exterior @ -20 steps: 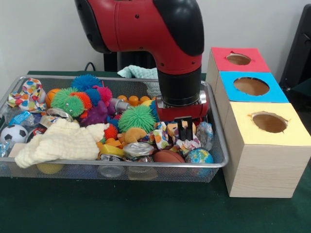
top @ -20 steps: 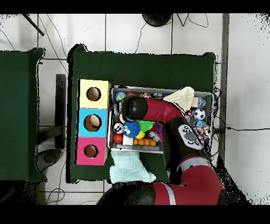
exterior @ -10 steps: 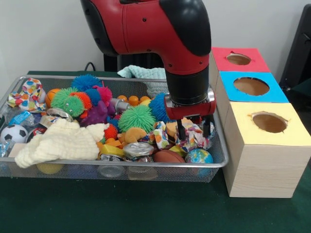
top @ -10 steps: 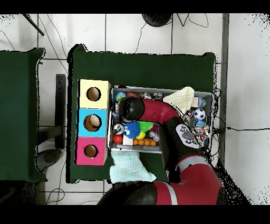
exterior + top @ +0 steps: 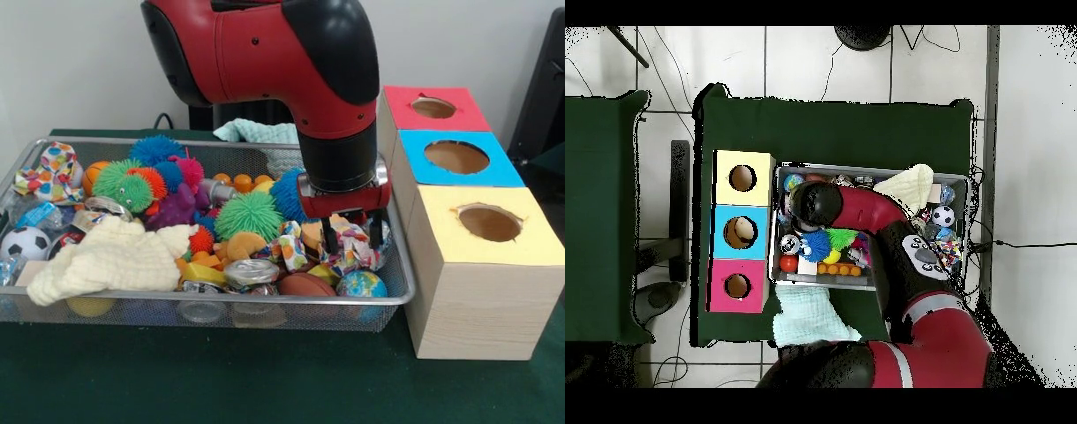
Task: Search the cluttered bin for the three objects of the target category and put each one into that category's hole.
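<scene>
My gripper (image 5: 351, 237) hangs low over the right end of the wire bin (image 5: 221, 300). It is open, and its two black fingers (image 5: 328, 235) stand on either side of a crumpled multicoloured wrapper (image 5: 350, 249). A globe ball (image 5: 362, 284), a brown ball (image 5: 306, 285) and a crushed can (image 5: 251, 272) lie just in front of it. To the right stand the boxes with the red hole (image 5: 433, 108), blue hole (image 5: 456, 157) and yellow hole (image 5: 488, 223). In the overhead view the arm (image 5: 815, 205) hides the gripper.
The bin also holds spiky balls, a green one (image 5: 249, 214) among them, a cream cloth (image 5: 110, 256), a soccer ball (image 5: 25, 243) and small orange balls (image 5: 242, 182). A teal cloth (image 5: 252, 131) lies behind the bin. The overhead view shows the boxes (image 5: 740, 232) left of the bin (image 5: 870, 168).
Over the last second the gripper shifted right toward the bin's end and its fingers spread apart around the wrapper. It has barely moved in the last half second.
</scene>
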{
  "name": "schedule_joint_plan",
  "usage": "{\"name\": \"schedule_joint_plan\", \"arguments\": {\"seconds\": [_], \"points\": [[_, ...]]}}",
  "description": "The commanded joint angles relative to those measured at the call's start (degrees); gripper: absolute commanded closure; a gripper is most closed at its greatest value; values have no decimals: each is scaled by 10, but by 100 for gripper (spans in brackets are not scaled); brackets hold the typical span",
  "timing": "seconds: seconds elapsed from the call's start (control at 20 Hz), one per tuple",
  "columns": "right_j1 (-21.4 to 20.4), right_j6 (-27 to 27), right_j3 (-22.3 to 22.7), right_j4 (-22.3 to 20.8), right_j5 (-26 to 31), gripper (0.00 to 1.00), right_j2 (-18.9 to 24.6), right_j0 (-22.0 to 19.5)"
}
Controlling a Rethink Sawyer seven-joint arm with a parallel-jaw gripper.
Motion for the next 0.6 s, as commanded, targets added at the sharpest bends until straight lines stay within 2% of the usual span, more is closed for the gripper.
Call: {"name": "schedule_joint_plan", "arguments": {"seconds": [0.05, 0.3, 0.4, 0.45, 0.6], "points": [[49, 2, -5, 4, 57, 0, 53, 0], [42, 3, 10, -3, 14, 0, 64, -7], [41, -5, 12, -10, 19, 0, 63, -7], [41, -5, 11, -10, 36, 100, 58, -4], [33, -9, 6, -30, 29, 100, 43, 9]]}}
